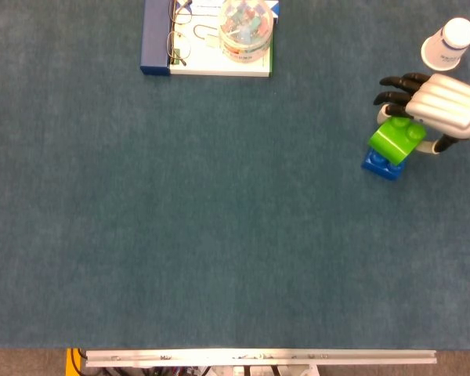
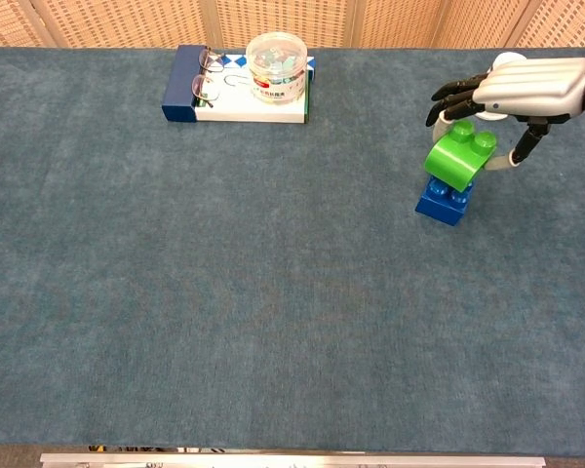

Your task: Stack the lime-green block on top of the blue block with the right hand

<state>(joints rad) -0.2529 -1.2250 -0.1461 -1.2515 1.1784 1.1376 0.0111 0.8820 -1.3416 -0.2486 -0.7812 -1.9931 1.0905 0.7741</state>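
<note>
The lime-green block [image 1: 395, 139] [image 2: 458, 156] is held in my right hand [image 1: 435, 106] [image 2: 512, 93], tilted slightly, directly over the blue block [image 1: 384, 164] [image 2: 446, 200]. Its underside looks to touch the blue block's studs; whether it is seated I cannot tell. The blue block sits on the blue-grey table mat at the right side. Dark fingers [image 2: 451, 95] curl over the green block's far side, and a thumb reaches down on the near right. My left hand shows in neither view.
A white capped bottle [image 1: 450, 43] stands just behind my right hand. At the back sits a box [image 1: 207, 47] [image 2: 236, 90] carrying glasses and a clear round tub of small coloured items. The mat's front edge meets a metal rail [image 1: 258, 357].
</note>
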